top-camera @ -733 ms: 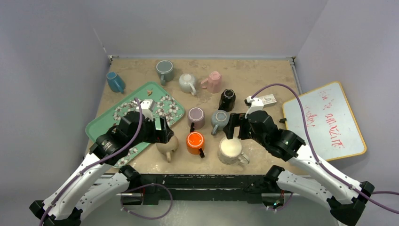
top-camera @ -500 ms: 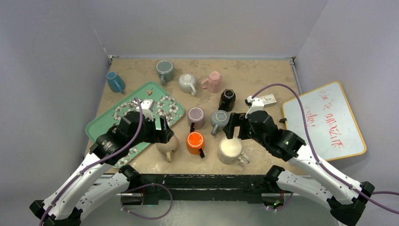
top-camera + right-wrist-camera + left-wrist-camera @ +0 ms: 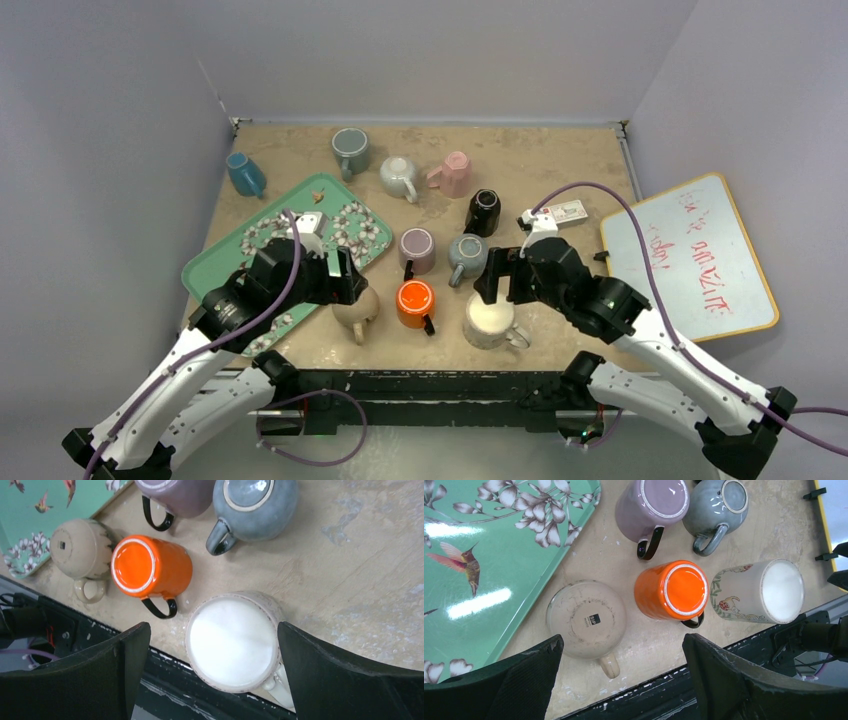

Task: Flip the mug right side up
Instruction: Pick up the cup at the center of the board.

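At the left, the green tray [image 3: 499,555] lies on the counter [image 3: 774,535], with the beige mug [image 3: 586,619] standing base up just beside its edge. The left claw [image 3: 622,645] hangs above that mug with its fingers spread wide and nothing held. The orange mug [image 3: 671,590], also base up, stands just beside the beige one.

Further right, the floral mug [image 3: 232,645] stands at the near edge of the counter, apparently base up (the white disc could not be confirmed as a base). It is framed squarely between the fingers of the right claw [image 3: 214,627], which is also fully spread and empty. This is judged to be the mug in hand.

The descent should be made with one finger down each side of the wall, and the handle at the near right should be kept out of the bite. The mug should be lifted clear before it is rolled, since the orange mug and the counter edge are close. It should then be set down on bare counter.
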Motion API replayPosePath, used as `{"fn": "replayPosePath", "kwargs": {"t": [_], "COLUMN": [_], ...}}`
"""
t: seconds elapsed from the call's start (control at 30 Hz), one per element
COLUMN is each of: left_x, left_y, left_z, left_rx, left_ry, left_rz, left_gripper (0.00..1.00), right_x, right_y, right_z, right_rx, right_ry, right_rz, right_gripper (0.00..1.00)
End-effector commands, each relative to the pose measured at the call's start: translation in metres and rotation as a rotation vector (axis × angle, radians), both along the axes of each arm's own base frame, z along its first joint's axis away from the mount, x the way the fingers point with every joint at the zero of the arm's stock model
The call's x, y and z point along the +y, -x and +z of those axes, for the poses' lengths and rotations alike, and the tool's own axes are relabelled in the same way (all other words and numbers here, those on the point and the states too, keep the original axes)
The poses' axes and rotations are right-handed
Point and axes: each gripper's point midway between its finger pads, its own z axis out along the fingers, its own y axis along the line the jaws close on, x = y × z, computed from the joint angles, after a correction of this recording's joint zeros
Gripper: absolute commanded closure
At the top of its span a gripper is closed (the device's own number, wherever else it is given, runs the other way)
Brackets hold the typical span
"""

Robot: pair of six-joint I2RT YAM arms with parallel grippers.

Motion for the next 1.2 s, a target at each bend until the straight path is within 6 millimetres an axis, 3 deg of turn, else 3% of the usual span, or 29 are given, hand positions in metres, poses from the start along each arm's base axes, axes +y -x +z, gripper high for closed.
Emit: {"fn": "replayPosePath", "kwargs": {"t": [0.0, 0.2, 0.4, 0.53, 0.67, 1.17], "left_x": [-0.003, -0.002, -0.002, -0.001, -0.001, -0.002], "left_y": [-0.004, -0.003, -0.003, -0.002, -0.001, 0.000], "left_z": [0.004, 0.006, 0.007, 0.009, 0.010, 0.011], "left_rx": [-0.014, -0.024, -0.032, -0.035, -0.042, -0.049], "left_ry": [0.015, 0.021, 0.028, 0.032, 0.040, 0.052], "left_rz": [0.010, 0.011, 0.009, 0.010, 0.009, 0.007], "left_gripper": [0.12, 0.12, 0.12, 0.12, 0.12, 0.12], "right_x": [-0.007, -0.005, -0.014, -0.026, -0.023, -0.005], "right_y": [0.024, 0.050, 0.051, 0.047, 0.054, 0.083], "right_z": [-0.017, -0.030, -0.058, -0.057, -0.065, -0.078], "right_rx": [0.085, 0.212, 0.294, 0.292, 0.322, 0.412], "right_ry": [0.029, -0.003, 0.069, 0.110, 0.104, -0.029], "right_rz": [0.062, 0.101, 0.021, -0.043, -0.019, 0.096], "right_gripper": [0.02, 0.01, 0.01, 0.01, 0.02, 0.21]}}
